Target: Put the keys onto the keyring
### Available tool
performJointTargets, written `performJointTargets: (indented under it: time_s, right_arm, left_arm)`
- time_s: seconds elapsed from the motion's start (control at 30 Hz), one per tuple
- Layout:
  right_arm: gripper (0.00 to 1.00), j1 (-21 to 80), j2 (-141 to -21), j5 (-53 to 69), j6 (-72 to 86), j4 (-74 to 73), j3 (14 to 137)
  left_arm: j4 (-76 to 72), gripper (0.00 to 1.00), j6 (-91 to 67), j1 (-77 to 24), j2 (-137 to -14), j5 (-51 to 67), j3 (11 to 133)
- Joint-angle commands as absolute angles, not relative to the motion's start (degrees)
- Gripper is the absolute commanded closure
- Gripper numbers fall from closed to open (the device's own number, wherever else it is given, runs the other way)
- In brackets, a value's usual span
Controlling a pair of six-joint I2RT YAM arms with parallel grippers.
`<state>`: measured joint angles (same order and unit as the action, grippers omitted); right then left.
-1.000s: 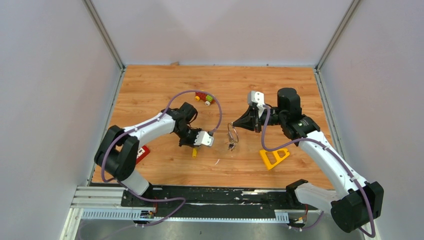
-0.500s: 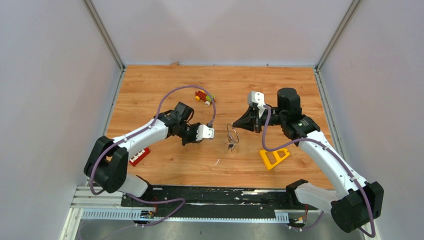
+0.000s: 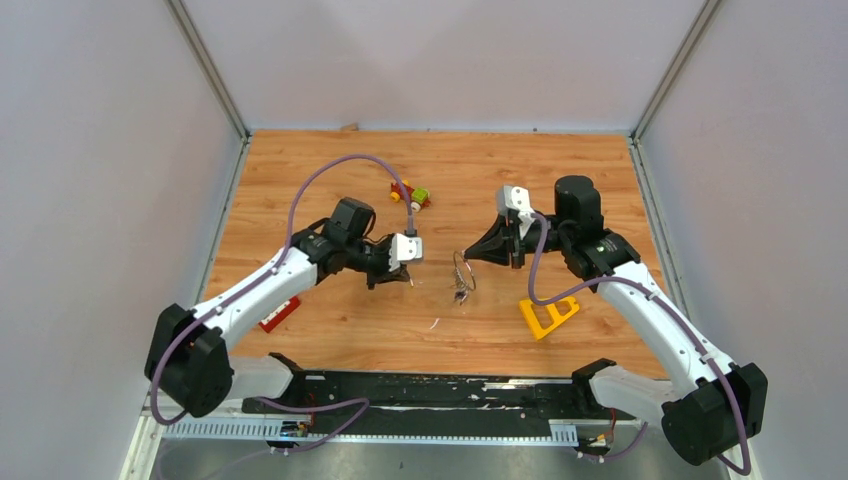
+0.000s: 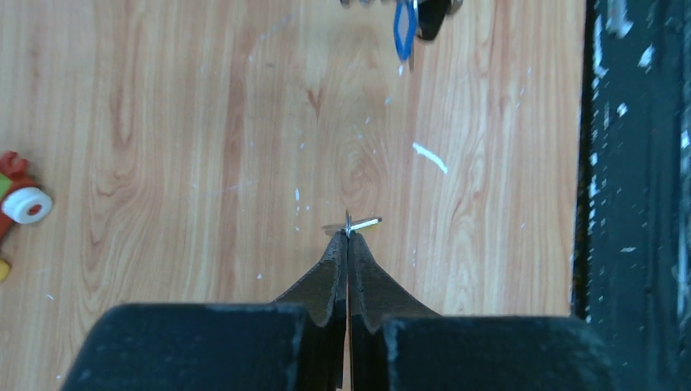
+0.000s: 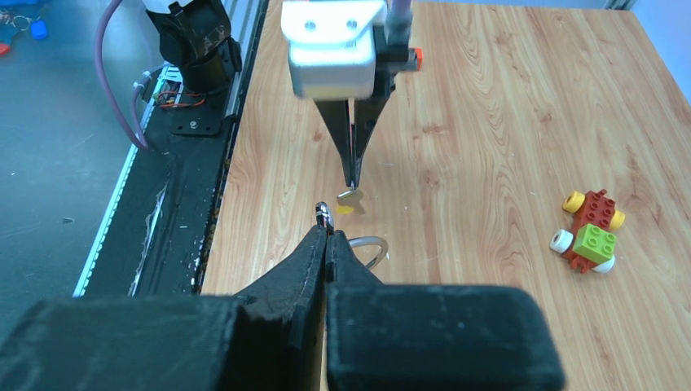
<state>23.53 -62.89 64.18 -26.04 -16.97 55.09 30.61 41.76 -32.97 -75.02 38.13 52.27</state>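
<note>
Okay, big to small. Wood table [image 3: 330, 160], with my two arms reaching in toward its middle so the tips face each other, near but apart.

Clutter sits off to the sides and is not in play:
- yellow triangle [image 3: 548, 315] by my right arm
- toy car [image 3: 410, 194] further back
- red block [image 3: 278, 312] near my left arm

Right pincer [image 5: 327, 232] is pressed together on the keyring [image 5: 368, 238], which it holds up off the wood. My guess is that this presents the ring to the other arm and lets the keys [image 3: 461, 292] already on it dangle clear below. Those include a blue tag [image 4: 403, 28] and a black head [image 4: 432, 12], at the top of the left wrist view.

Left pincer [image 4: 348, 240] is clamped together, pinching one small silver key [image 4: 364, 221] right at the tips so it sticks out crosswise. A pale yellow tag [image 5: 345, 209] shows just under it in the right wrist view. The tip grip probably leaves the key's hole free for the wire. I cannot tell where the ring's split end is.

Judgement: mid-task, this key is not yet on. The next move calls for lining the hole up with the wire end, which needs fine aim. The key could twist or slip in so shallow a pinch.
</note>
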Motion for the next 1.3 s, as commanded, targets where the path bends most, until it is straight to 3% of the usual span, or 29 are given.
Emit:
performJointTargets:
  time_s: [0.0,0.37,0.83,1.27]
  right_arm:
    - [1.0,23.3,-61.3,68.0,-26.4,-15.2,54.6]
    - [1.0,23.3,-63.7,70.6,-9.7,-4.1,54.3]
    - [1.0,24.8,-68.5,62.2,11.3,5.2,56.5]
    - [1.0,25.7,-68.2,61.2,14.8,9.1,54.1]
  left_arm:
    - [26.5,1.0,32.8,-33.0,-69.0,44.1,55.7]
    - [26.9,1.0,27.6,-35.4,-64.9,46.5,66.4]
    - [27.1,1.0,41.4,-49.6,-61.7,19.9,68.3]
    - [25.9,1.0,48.3,-57.7,-63.2,6.3,67.0]
